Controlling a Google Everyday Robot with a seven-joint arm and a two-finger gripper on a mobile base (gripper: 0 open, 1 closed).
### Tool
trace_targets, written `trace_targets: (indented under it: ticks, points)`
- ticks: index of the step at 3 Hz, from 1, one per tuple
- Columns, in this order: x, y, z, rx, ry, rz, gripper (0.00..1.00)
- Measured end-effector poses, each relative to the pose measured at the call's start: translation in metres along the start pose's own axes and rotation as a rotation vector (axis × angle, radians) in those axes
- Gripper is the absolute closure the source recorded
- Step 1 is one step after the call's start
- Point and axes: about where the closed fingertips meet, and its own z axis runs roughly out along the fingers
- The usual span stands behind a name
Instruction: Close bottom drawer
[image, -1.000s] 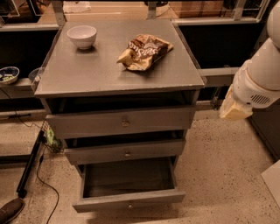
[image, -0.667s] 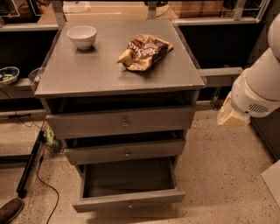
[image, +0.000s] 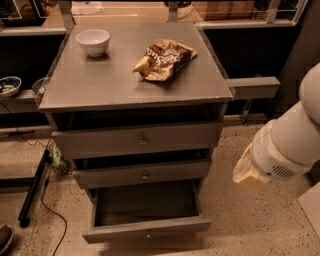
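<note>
1. At the far left, you have a black cable (image: 50, 212) trailing over the speckled floor (image: 240, 225). It lies beside a dark bar (image: 31, 196) that slants along the desk's left side, so room there is tight.
2. The desk (image: 115, 82) has a flat grey top. A white bowl (image: 93, 41) sits near its back-left corner and a crumpled snack bag (image: 165, 59) toward the back right, both well inside the edges.
3. Under the top, the top drawer (image: 140, 140) and the middle drawer (image: 142, 174) each show a small knob and a dark gap above the front panel.
4. The bottom drawer (image: 147, 226) stands pulled out, well forward of the middle drawer. Its dark box is exposed, and its shallow front panel is close to the lower edge of your view.
5. To the right of that drawer the floor lies bare as far as the arm.
6. The gripper (image: 247, 172) hangs at the end of the white arm (image: 290, 142) on the right. It is about level with the middle drawer, well apart from the desk's right edge, and touches nothing you can see. You cannot make out whether it is parted or closed.
</note>
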Motion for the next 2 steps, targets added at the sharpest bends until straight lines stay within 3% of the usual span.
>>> trace_targets:
  ticks: [1,2]
  points:
    - [-0.0043,0.0406,0.0165,-0.064,-0.013,0.014,1.00]
    - [-0.0043,0.0406,0.0167,-0.064,-0.013,0.014,1.00]
